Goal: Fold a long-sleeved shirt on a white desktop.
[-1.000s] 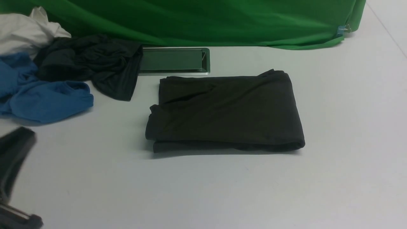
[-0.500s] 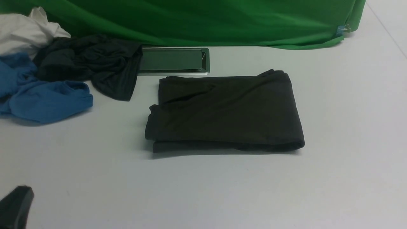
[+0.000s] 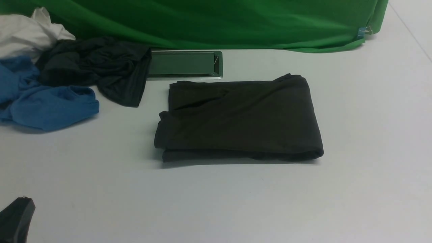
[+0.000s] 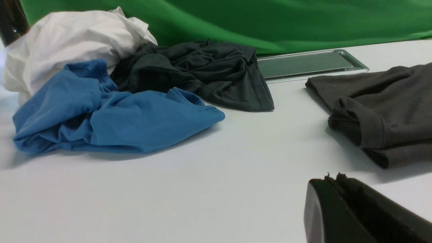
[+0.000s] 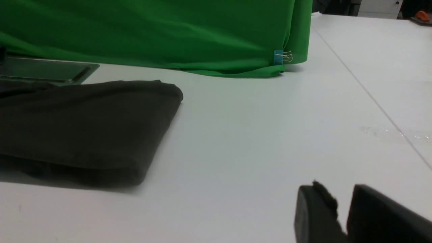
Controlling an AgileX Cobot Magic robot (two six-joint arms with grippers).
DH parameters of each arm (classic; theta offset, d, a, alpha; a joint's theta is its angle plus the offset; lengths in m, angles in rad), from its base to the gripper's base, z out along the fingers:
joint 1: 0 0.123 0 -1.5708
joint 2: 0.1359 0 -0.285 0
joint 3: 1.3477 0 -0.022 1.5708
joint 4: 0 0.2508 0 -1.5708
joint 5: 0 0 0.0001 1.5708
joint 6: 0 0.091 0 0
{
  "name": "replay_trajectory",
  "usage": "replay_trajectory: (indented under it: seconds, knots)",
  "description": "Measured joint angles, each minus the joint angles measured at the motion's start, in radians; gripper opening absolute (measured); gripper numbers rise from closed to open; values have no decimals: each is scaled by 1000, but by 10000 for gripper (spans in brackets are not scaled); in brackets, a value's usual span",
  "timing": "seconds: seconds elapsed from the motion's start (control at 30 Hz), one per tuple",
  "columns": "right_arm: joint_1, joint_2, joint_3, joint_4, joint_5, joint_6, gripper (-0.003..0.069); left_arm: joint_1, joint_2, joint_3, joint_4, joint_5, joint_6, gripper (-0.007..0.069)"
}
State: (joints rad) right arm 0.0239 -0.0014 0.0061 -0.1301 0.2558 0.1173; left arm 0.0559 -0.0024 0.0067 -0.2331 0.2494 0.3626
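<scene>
Desk: broad smooth matte white desk (image 3: pixel 354 135), on which all garments are laid.
Shirt: large dark brown-black cotton long-sleeved shirt (image 3: pixel 238 118), folded into a flat rectangular bundle at the middle of the desk; layered edges are seen on its near and left sides; a ribbed cuff is seen at its left end in the left wrist view (image 4: pixel 371 125); no print or label is shown.
Hatch: small rectangular metal-framed hatch (image 3: pixel 184 64), set flush in the desk just behind the shirt's far left corner.
Other garments: 3 crumpled pieces are heaped at far left: a dark teal-black one (image 3: pixel 98 67) overlapping the hatch's left end, a blue one (image 3: pixel 47 104) nearest the robot, a white one (image 3: pixel 27 32) behind.
Backdrop: green cloth backdrop (image 3: pixel 216 20) hung along the far edge, pinned by a blue binder clip (image 3: pixel 361 32).
Left hand: black left hand (image 4: pixel 332 182), low at near left, well apart from the shirt; fingers are pressed together, nothing held.
Right hand: black right hand (image 5: pixel 344 202), near the desk right of the shirt; fingers are parted by a narrow gap, nothing held.
</scene>
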Motion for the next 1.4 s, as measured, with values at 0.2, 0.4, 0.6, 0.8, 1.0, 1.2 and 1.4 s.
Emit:
replay_trajectory:
  seconds: [0.2, 0.4, 0.6, 0.8, 1.0, 1.2, 1.4]
  knots:
    - [0, 0, 0, 0, 0, 0, 202, 0, 0, 0, 0, 0, 6, 21]
    - [0, 0, 0, 0, 0, 0, 218, 0, 0, 0, 0, 0, 6, 21]
    - [0, 0, 0, 0, 0, 0, 231, 0, 0, 0, 0, 0, 7, 21]
    - [0, 0, 0, 0, 0, 0, 237, 0, 0, 0, 0, 0, 7, 21]
    - [0, 0, 0, 0, 0, 0, 237, 0, 0, 0, 0, 0, 7, 21]
    - [0, 0, 0, 0, 0, 0, 237, 0, 0, 0, 0, 0, 7, 21]
    - [0, 0, 0, 0, -2, 0, 239, 2, 0, 0, 0, 0, 7, 21]
